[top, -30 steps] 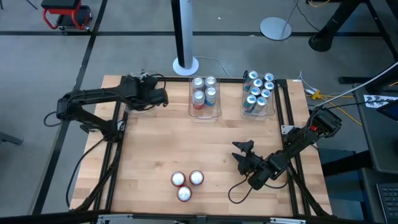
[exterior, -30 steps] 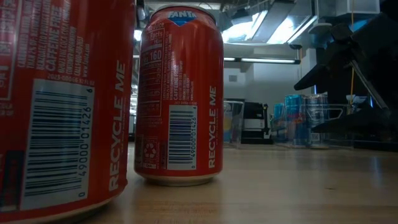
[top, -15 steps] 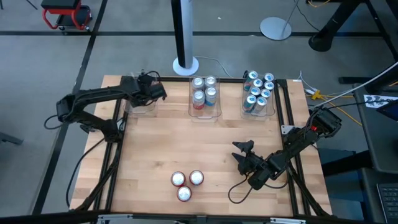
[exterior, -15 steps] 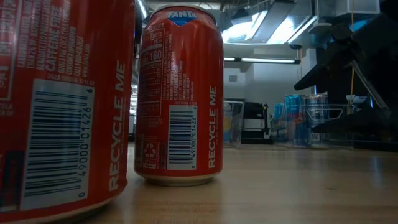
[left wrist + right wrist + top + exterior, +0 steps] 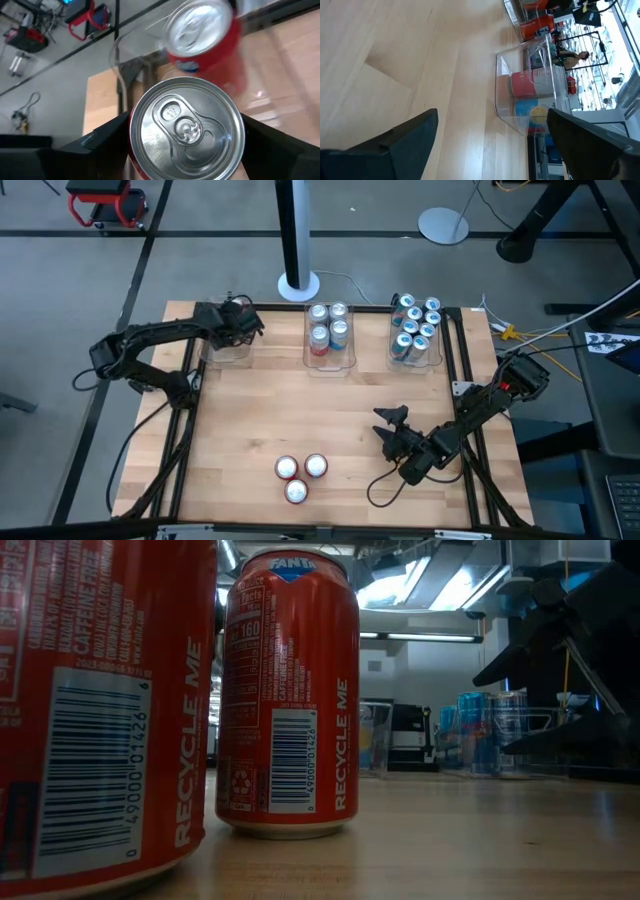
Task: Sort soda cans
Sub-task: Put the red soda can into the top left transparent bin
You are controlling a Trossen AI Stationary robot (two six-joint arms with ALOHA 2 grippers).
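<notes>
Left gripper, far-left table corner, over a clear bin: fingers clamp a red soda can, upright, silver top toward the wrist camera. Second red can just beyond, in the bin. Right gripper, near-right, spread, empty.

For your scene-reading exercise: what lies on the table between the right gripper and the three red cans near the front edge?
Nothing: in the high view, only bare wood separates the right gripper from the three red cans.
</notes>
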